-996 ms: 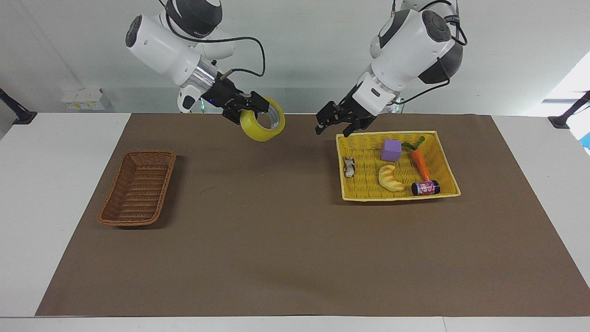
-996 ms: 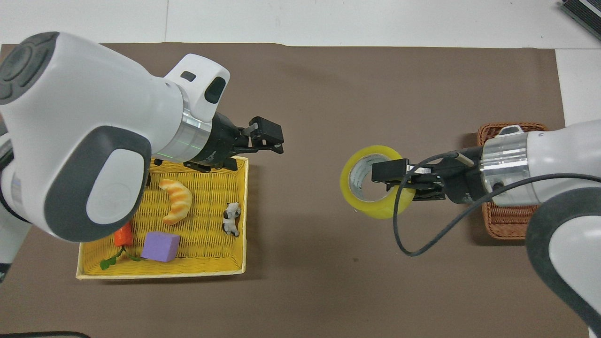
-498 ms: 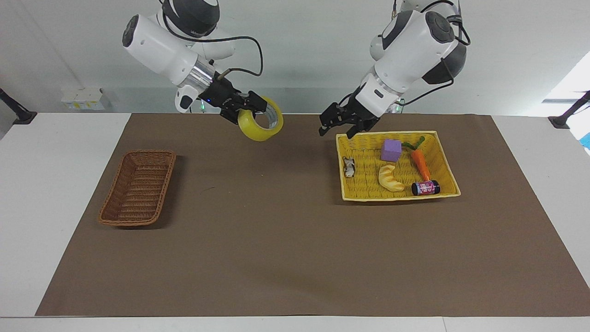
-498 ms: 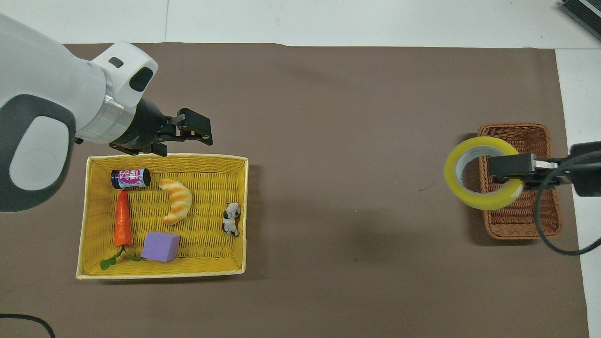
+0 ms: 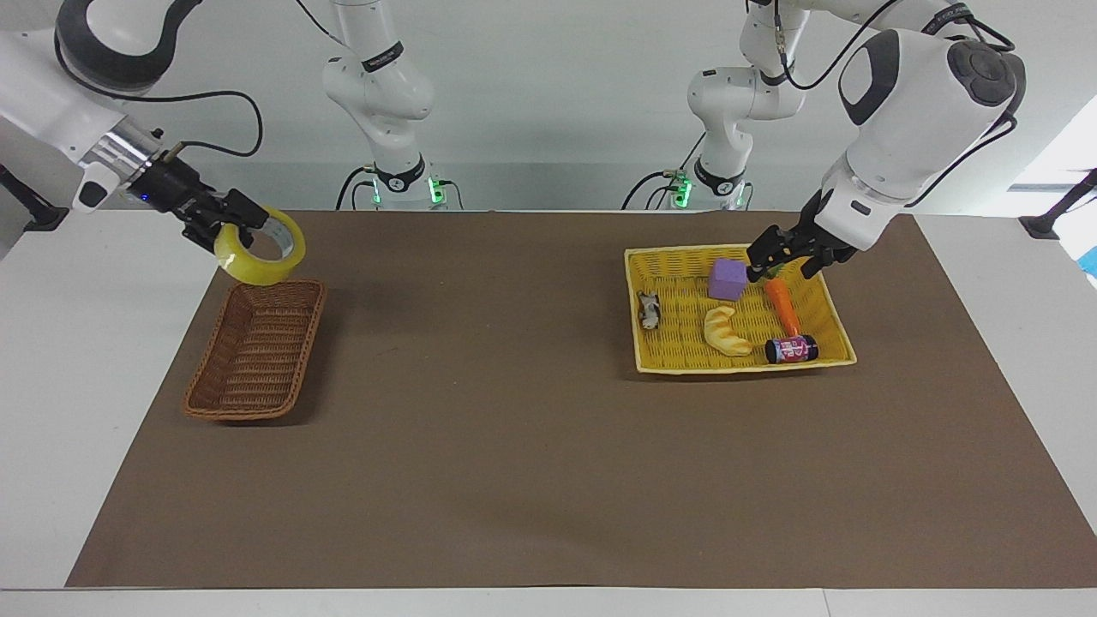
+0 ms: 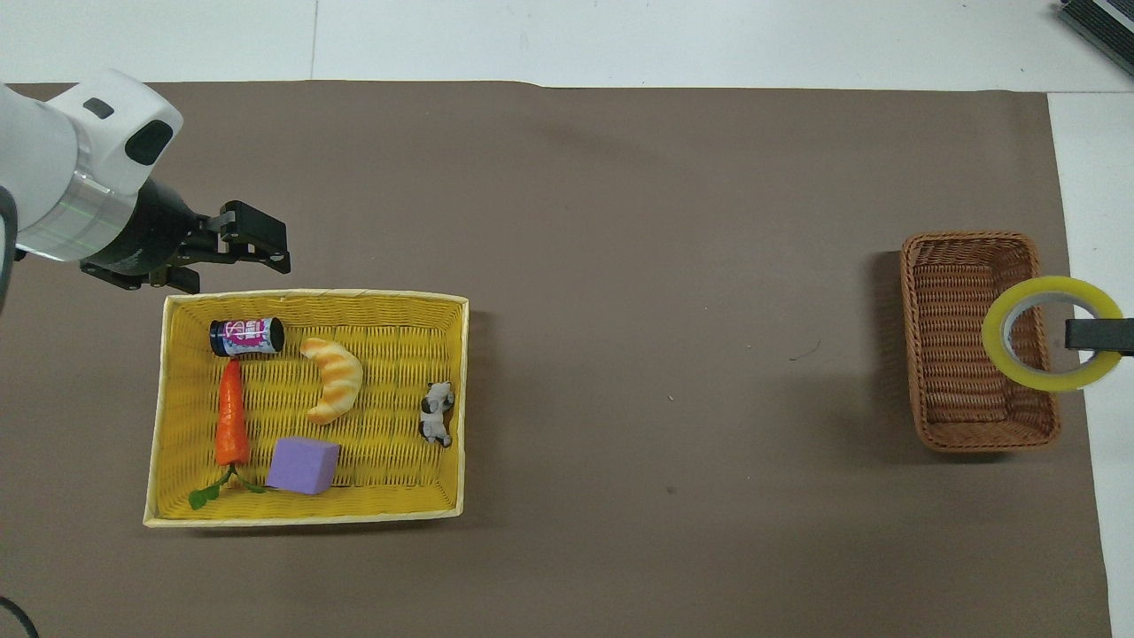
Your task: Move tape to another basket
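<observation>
A: Since a second ago the right end effector (image 5: 224,224) has carried the tape (image 5: 261,246) from over the middle of the mat to the right arm's end of the surface (image 5: 103,360), and the left end effector (image 5: 782,260) has swung from just outside the yellow basket (image 5: 836,321) to a spot over it.

B: Where is the tape now?

A: In the air, over the edge of the brown wicker basket (image 5: 257,351) that lies farther from the robots. The right end effector is clamped on the ring's wall, one finger through the hole. It touches nothing else.

B: And the left one?

A: Its fingers stand apart and hold nothing. It hangs over the yellow basket, near the edge away from the robots.

B: Count things for me.

A: Two baskets, well apart. The brown one has nothing in it. The yellow one holds five items: one purple block (image 5: 727,278), one carrot (image 5: 782,306), one croissant toy (image 5: 727,332), one small can (image 5: 791,349) lying on its side, and one little black-and-white figure (image 5: 649,310). One roll of tape, two arms, one brown mat (image 5: 514,463).
</observation>
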You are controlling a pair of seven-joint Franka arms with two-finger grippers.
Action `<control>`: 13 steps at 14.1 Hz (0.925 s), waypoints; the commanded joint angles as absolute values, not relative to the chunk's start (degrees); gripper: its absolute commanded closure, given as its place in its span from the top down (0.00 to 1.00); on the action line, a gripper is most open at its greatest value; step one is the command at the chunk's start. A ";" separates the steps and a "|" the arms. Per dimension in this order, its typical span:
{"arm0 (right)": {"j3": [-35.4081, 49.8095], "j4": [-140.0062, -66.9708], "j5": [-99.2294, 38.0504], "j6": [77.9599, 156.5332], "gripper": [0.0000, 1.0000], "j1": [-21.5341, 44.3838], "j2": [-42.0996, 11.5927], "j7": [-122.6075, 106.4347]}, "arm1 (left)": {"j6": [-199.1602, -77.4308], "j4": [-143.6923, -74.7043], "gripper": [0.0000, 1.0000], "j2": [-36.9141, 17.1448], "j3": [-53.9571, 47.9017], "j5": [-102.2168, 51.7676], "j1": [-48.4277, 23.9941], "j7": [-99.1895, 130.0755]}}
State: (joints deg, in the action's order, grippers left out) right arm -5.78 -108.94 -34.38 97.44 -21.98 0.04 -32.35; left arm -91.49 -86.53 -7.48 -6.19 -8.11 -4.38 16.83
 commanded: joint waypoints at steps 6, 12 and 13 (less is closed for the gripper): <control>-4.92 -108.37 -37.26 104.68 0.00 -24.34 -11.24 -38.23 | -90.26 -85.96 1.00 -6.42 -5.98 -6.33 -4.48 14.95; -4.83 -108.63 -40.17 110.21 0.00 -25.31 -18.19 -43.68 | -90.44 -86.05 1.00 -5.80 -6.24 -6.42 -4.48 14.15; -4.83 -108.72 -40.17 110.56 0.00 -25.23 -18.19 -43.68 | -90.53 -86.04 1.00 -5.80 -6.24 -6.42 -4.48 14.15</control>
State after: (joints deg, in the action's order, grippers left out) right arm -5.61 -108.94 -39.02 110.44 -24.52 -18.88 -42.59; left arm -91.38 -86.39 -6.35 -6.24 -7.67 -4.38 14.85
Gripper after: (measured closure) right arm 1.000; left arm 0.000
